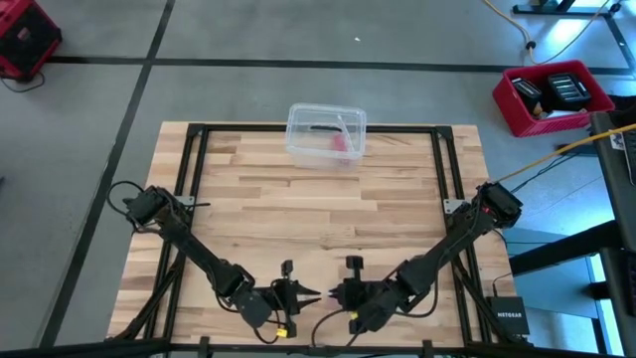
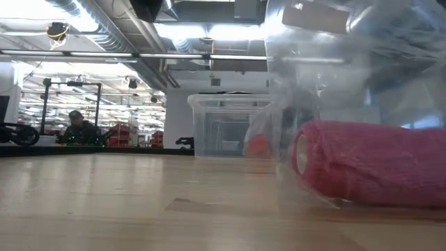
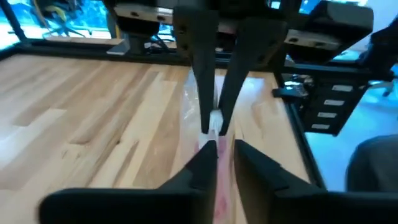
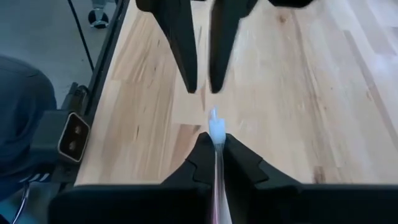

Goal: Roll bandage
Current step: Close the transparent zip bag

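The bandage (image 2: pixel 369 164) lies at the right of the low view as a tight pink roll on its side on the table (image 1: pixel 298 199), inside a clear wrapper (image 2: pixel 313 84) whose film rises past it to the top of the frame. In the high view both arms meet at bottom centre, tips facing each other and just apart. The right gripper (image 4: pixel 214 140) is clenched on a thin white edge, which looks like the wrapper's sealed end, with a pink streak showing below its fingers. The left gripper (image 4: pixel 202 90) stands slightly parted just beyond that edge and grasps nothing. The box (image 1: pixel 326 134) sits at top centre, well apart, with something pink in it that is too small to make out. The roll should be light and soft: it will give under the jaws and may unwind if caught by a loose end. The wrapper is probably slippery and crackly, so a pinch on film alone may slide off or tear. The sealed edge is the surest hold for pulling the film open. Once the roll is bare, gripping across its middle would likely keep it from unwinding.
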